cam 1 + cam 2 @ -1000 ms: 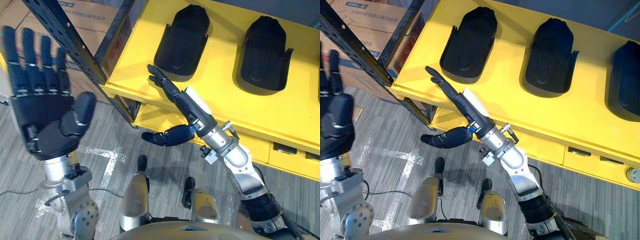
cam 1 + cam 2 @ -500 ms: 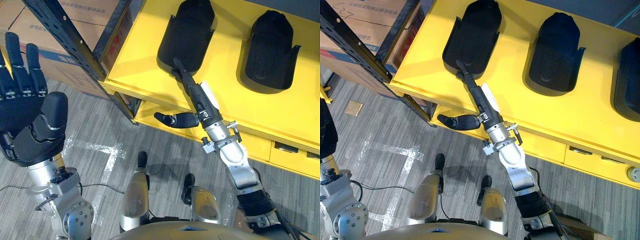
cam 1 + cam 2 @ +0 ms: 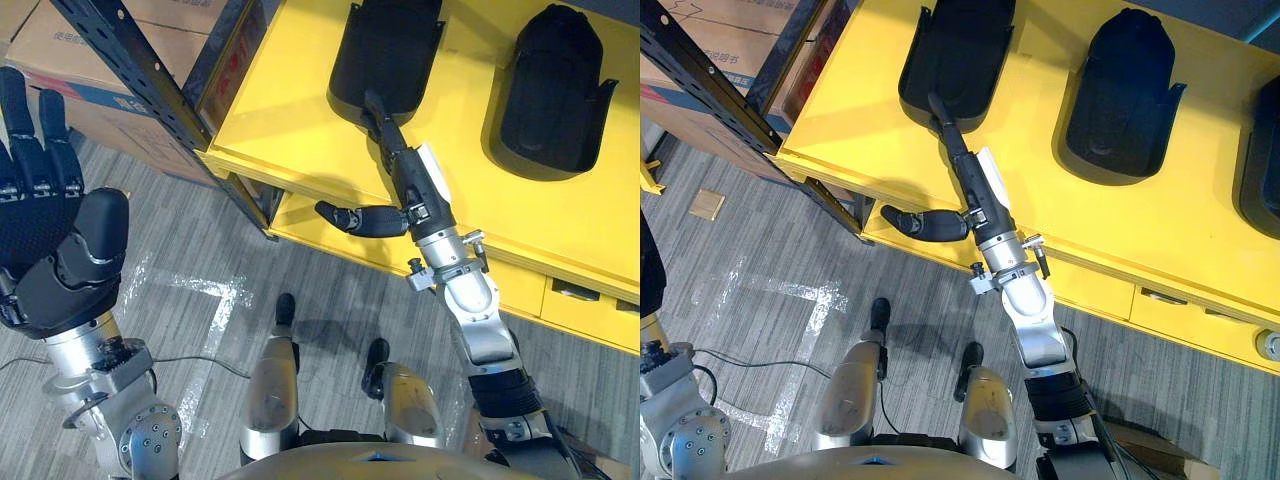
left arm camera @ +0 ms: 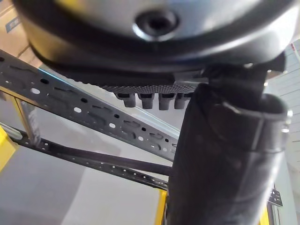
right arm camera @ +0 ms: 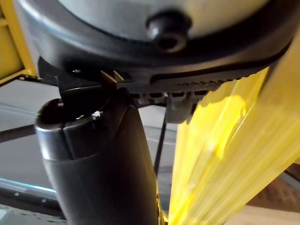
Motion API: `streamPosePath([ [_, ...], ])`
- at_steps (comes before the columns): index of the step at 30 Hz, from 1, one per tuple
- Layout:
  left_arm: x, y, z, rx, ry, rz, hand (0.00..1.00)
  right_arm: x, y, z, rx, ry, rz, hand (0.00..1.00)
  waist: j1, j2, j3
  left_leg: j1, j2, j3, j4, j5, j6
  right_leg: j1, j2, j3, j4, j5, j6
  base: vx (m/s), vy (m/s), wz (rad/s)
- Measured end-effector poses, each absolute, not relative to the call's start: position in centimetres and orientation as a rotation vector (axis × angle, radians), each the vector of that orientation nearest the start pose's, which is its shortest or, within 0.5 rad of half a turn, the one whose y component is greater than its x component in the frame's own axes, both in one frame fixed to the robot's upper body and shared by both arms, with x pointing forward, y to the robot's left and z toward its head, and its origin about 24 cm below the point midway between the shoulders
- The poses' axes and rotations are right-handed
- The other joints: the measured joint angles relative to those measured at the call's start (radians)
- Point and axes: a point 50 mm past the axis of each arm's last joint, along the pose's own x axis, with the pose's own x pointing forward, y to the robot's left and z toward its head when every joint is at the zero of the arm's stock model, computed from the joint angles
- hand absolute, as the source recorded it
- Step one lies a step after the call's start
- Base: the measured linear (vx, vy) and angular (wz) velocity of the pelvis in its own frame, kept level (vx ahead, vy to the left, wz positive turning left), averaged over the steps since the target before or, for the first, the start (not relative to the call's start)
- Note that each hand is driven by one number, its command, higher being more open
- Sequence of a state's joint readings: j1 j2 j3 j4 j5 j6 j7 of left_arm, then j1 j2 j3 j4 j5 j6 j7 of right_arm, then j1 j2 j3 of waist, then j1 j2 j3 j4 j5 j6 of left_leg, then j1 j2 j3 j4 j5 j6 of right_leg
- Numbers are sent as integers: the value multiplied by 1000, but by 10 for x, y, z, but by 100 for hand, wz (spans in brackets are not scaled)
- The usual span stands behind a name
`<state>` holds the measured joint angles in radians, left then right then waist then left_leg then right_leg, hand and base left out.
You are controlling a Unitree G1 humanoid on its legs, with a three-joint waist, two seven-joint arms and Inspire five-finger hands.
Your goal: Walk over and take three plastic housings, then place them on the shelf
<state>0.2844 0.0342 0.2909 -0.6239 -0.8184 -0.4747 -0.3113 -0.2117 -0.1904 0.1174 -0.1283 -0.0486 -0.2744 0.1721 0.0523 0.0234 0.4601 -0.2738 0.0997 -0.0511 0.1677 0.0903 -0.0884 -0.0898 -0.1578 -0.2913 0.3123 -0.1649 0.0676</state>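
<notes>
Three black plastic housings lie in a row on the yellow shelf: the left one, the middle one and the right one. My right hand lies stretched out over the shelf, open. Its straight fingers reach the near edge of the left housing, while its thumb sticks out below the shelf's front edge. Nothing is in its grasp. My left hand is raised at the far left, palm up, open and empty.
A black perforated rack post slants past the shelf's left corner, with cardboard boxes behind it. A lower yellow level sits under the top shelf. White tape marks lie on the grey floor.
My right hand has stretched further over the shelf until its fingertips reached the left housing's near edge. The camera has moved closer to the shelf. The left hand stays raised.
</notes>
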Motion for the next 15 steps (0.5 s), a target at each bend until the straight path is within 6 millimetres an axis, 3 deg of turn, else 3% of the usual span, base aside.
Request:
streamPosePath([
  [4,144,233,166,-428,-983,48,100,267,-123,142,-225,-575,407,100,0,0,0,6,0,1,-4,0,0,5,0,0,-1,0,0,0,0,0],
  [7,141,236,163,-421,-958,118,100,250,-126,132,-173,-551,436,100,4,-6,-3,37,0,5,-26,2,-1,32,1,0,-19,2,4,12,-8,-2],
  [11,128,248,153,-364,-897,295,100,215,-144,121,-44,-528,403,100,-4,-52,-83,77,3,39,-77,2,-5,53,4,22,-70,9,14,71,-19,-16],
  [15,124,260,143,-287,-839,440,100,199,-178,128,-40,-568,210,100,-20,-86,-165,119,4,81,-92,-10,-5,79,3,55,-110,24,30,117,2,-30],
])
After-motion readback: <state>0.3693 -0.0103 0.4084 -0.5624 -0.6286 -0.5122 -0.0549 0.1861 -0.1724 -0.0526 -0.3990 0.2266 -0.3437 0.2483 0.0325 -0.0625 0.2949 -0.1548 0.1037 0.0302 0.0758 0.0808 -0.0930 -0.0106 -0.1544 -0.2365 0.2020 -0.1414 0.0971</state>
